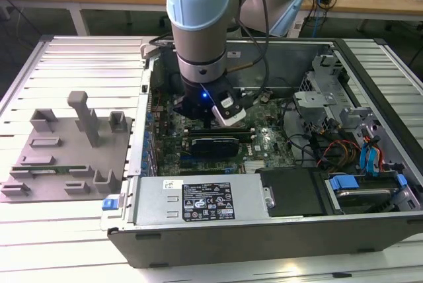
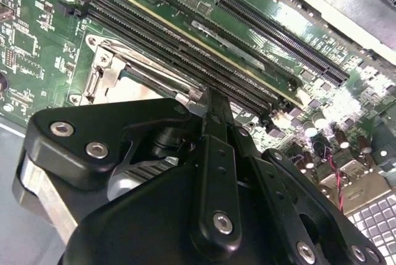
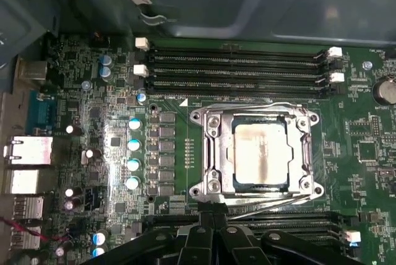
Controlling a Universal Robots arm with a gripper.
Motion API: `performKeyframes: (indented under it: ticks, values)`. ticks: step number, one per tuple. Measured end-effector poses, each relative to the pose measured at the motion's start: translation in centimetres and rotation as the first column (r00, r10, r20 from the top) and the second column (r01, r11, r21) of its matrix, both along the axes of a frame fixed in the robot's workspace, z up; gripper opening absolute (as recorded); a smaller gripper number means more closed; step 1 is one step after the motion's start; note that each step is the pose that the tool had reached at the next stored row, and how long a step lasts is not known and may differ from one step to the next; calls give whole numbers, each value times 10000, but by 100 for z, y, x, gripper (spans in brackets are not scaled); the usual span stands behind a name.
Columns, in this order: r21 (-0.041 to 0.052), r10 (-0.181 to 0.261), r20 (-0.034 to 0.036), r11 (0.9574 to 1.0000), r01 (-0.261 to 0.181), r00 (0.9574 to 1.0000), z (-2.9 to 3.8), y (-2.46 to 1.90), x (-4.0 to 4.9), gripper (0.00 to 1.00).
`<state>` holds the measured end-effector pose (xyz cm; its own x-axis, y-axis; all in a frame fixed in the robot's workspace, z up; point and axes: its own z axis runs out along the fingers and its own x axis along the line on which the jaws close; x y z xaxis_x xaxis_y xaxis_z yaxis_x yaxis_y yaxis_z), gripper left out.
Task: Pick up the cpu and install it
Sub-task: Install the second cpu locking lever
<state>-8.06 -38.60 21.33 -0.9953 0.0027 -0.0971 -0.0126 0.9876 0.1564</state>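
Observation:
The cpu (image 3: 260,153), a pale silvery square, lies flat inside the metal-framed socket (image 3: 213,153) on the green motherboard (image 3: 365,153) in the first wrist view. My gripper (image 3: 210,208) is shut with nothing between its fingers, and its tips are at the edge of the socket frame beside a thin wire lever (image 3: 272,198). In the second wrist view the black fingers (image 2: 213,135) are pressed together, their tips (image 2: 207,99) at a corner of the socket frame (image 2: 102,76). In the exterior view the arm (image 1: 198,25) reaches down into the open computer case (image 1: 264,237).
Rows of black memory slots (image 3: 235,67) run along the socket. A grey tray (image 1: 99,157) with a green memory stick (image 1: 49,169) lies at the exterior view's left. A power supply (image 1: 198,200), drive bays and cables (image 1: 344,151) crowd the case.

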Motion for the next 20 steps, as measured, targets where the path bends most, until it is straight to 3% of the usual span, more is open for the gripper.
performKeyframes:
  ticks: [2,9,15,17,20]
  values:
    - [174,37,0,9998,-37,10000,-17,-3,-11,11]
    - [507,165,3,9986,-165,9999,-106,-7,-51,11]
    - [574,217,2,9981,-217,9998,-126,-7,-58,11]
    - [674,259,7,9974,-259,9997,-147,-6,-64,11]
    - [734,290,11,9969,-290,9996,-163,-6,-75,11]
